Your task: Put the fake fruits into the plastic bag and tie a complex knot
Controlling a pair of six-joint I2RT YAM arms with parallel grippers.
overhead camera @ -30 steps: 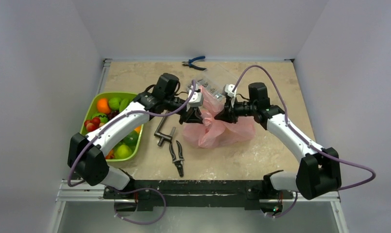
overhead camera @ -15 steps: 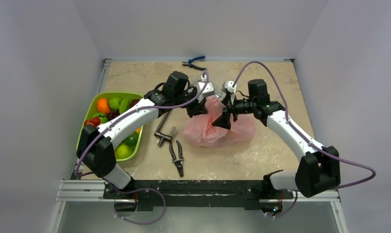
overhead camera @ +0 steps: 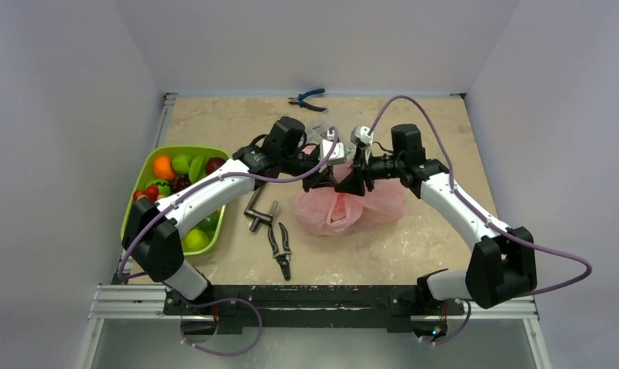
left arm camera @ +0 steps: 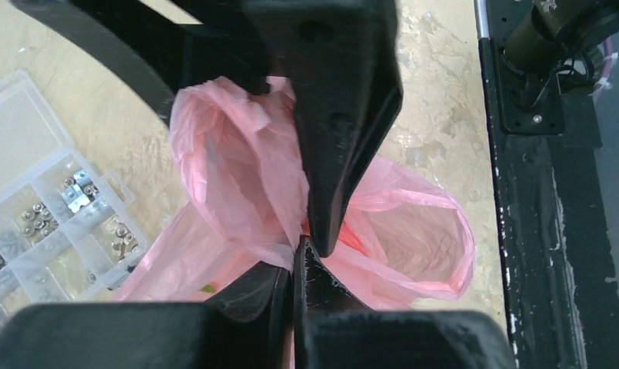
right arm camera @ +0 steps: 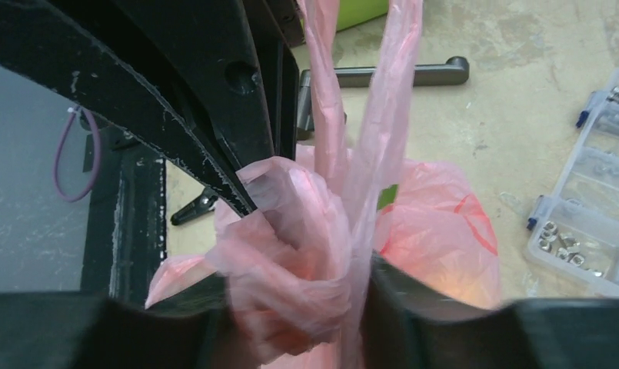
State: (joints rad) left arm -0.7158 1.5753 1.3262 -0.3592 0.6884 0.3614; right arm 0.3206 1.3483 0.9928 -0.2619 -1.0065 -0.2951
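Observation:
The pink plastic bag [overhead camera: 344,211] lies mid-table with its handles pulled up between both grippers. My left gripper [overhead camera: 319,181] [left arm camera: 297,246] is shut on a fold of bag film beside the open mouth [left arm camera: 414,238]. My right gripper [overhead camera: 350,184] [right arm camera: 298,304] is closing around a bunched lump of twisted film [right arm camera: 291,261] that looks like the knot; two handle strands [right arm camera: 367,115] rise from it. Reddish and green shapes show through the bag. Other fake fruits, an orange one [overhead camera: 163,166], a green one [overhead camera: 182,162] and a red one [overhead camera: 144,199], sit in the green tray [overhead camera: 211,151].
A dark metal handle [overhead camera: 258,206] and black pliers [overhead camera: 281,250] lie left of the bag. Blue-handled pliers [overhead camera: 307,98] are at the far edge. A clear parts box [left arm camera: 44,207] [right arm camera: 590,207] sits just behind the bag.
The left gripper swung right, closing in on the right gripper over the bag. The right gripper opened, then began closing around the bunched film.

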